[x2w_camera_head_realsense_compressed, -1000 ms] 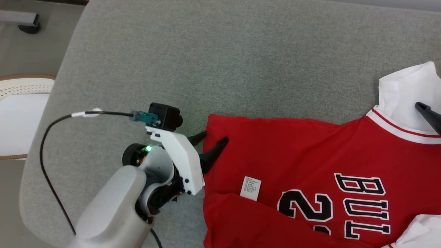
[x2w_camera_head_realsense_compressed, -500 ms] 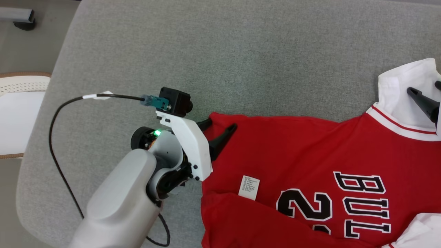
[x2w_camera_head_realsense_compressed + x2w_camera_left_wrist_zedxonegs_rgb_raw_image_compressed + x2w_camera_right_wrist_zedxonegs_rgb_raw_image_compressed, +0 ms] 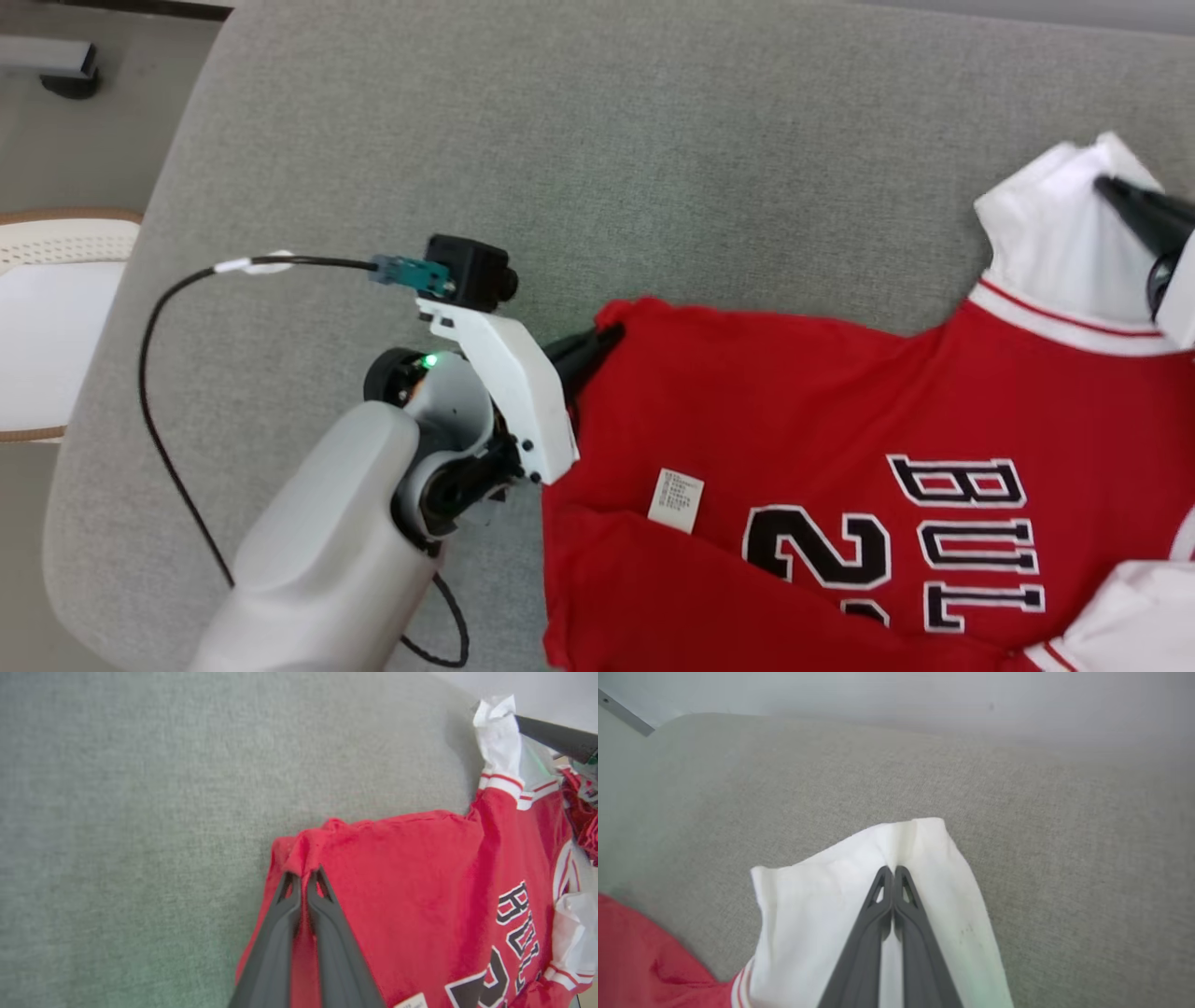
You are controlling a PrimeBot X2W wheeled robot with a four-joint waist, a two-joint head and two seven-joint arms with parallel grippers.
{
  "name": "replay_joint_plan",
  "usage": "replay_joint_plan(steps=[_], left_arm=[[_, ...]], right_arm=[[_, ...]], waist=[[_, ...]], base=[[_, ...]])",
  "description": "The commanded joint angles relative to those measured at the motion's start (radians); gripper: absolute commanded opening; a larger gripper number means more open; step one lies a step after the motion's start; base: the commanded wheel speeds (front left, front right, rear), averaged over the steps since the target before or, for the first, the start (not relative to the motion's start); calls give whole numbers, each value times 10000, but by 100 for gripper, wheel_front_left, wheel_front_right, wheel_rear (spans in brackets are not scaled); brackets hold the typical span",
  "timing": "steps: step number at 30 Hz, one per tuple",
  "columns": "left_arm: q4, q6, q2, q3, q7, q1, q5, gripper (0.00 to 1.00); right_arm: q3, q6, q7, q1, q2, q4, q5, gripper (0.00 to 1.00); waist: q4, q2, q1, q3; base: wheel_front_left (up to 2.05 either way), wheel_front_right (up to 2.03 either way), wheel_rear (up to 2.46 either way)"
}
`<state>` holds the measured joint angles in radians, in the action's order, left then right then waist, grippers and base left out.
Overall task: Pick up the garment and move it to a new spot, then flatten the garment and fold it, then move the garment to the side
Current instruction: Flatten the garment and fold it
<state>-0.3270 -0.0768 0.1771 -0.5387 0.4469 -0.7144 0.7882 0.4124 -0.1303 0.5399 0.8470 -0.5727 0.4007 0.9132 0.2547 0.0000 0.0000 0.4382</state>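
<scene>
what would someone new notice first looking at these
The red jersey with bold black-and-white lettering stands out, lying across the right half of the grey cushion in the head view. The left claw is shut on its bunched red corner. At the far right, the right claw is shut on its white sleeve.

grey cushion (image 3: 653, 140), red jersey (image 3: 794, 392) on it

soft even light, slight blur
</scene>
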Motion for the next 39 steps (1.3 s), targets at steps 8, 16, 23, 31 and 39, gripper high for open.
replay_joint_plan(steps=[8,16,23,31,39], left_arm=[[688,124,179,547,-559,399,454,0],[2067,421,645,774,-966,1870,570,0],[3455,946,1163,965,-1251,3710,613,0],[4347,1654,1353,1306,-1499,5682,1013,0],[4625,1871,1413,1511,-1752,6406,1204,0]], right_arm=[[82,-1,-949,-90,-816,-294,798,0],[584,-1,-2389,-2111,-1510,-2060,1459,0],[739,-1,-3429,-4069,-1945,-3108,1721,0],[1124,-1,-4198,-5492,-1924,-3292,1599,0],[1361,-1,-4569,-6247,-1820,-3396,1671,0]], waist=[[-398,0,0,-453],[-975,0,0,-1171],[-1499,0,0,-1594],[-1892,0,0,-1967],[-2052,0,0,-2188]], base=[[0,0,0],[0,0,0],[0,0,0],[0,0,0],[0,0,0]])
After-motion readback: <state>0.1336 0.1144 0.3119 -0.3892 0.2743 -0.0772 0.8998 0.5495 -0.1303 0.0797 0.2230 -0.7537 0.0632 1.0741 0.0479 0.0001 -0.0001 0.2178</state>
